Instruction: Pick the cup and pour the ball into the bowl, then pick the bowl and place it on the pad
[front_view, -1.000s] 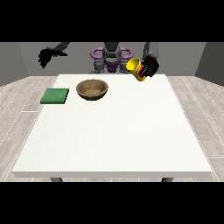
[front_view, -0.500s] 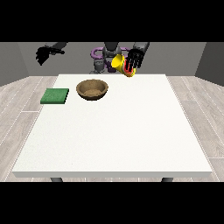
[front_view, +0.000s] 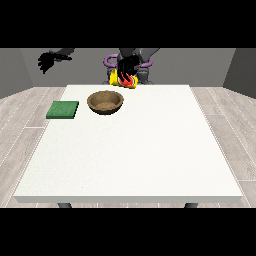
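Note:
A yellow cup (front_view: 123, 80) with a red flame pattern hangs tipped on its side above the table's far edge, just beyond and to the right of the brown wooden bowl (front_view: 105, 102). The hand near the view's middle (front_view: 127, 65) is curled round the cup from above. The ball is not visible. A green square pad (front_view: 63, 110) lies on the table to the left of the bowl. The hand at the view's left (front_view: 48, 61) is raised high off the table beyond the far left corner, fingers curled, holding nothing.
The white table (front_view: 140, 150) stretches wide toward the camera, with bowl and pad near its far left part. The robot's torso stands behind the far edge.
The hand with the cup has travelled left along the far edge, from the right of the torso to just beside the bowl, and the cup has tipped over further. The other hand stays raised.

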